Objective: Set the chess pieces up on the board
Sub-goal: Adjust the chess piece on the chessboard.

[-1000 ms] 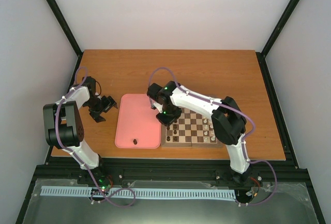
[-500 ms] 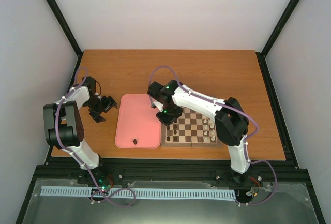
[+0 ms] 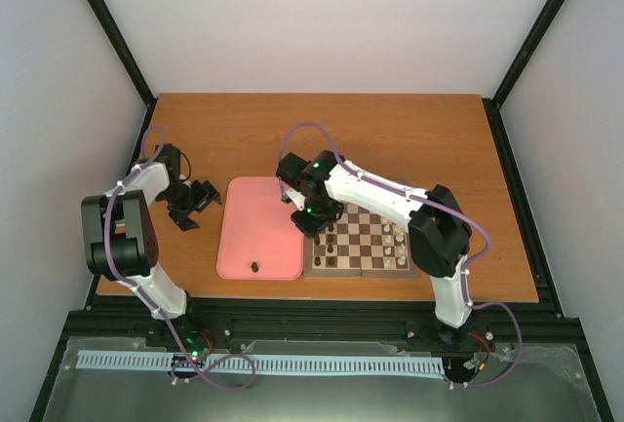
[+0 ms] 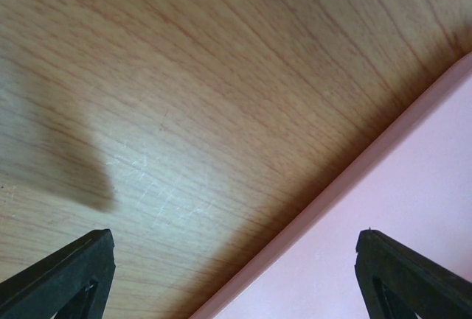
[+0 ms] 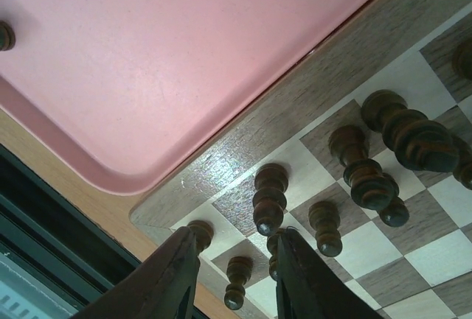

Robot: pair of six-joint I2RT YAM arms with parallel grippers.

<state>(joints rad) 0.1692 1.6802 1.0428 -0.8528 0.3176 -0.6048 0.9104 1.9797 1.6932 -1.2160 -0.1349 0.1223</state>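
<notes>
The board (image 3: 359, 269) lies right of a pink tray (image 3: 255, 219). Several dark chess pieces (image 3: 331, 243) stand on its left columns; the right wrist view shows them close up (image 5: 269, 197). One dark piece (image 3: 253, 267) lies alone near the tray's front edge, and also shows at the left edge of the right wrist view (image 5: 4, 35). My right gripper (image 3: 309, 214) hovers over the board's left edge, jaws slightly apart and empty (image 5: 236, 264). My left gripper (image 3: 199, 196) is open and empty over the table, beside the tray's left rim (image 4: 236, 278).
Cream-white pieces (image 3: 394, 243) stand on the board's right columns. The tray's raised rim (image 5: 125, 179) abuts the board's border (image 5: 243, 142). The tray's edge runs diagonally in the left wrist view (image 4: 346, 183), with bare wood table (image 4: 184, 76) beside it.
My right arm has shifted slightly, its gripper staying over the board's left edge. The left arm has not moved.
</notes>
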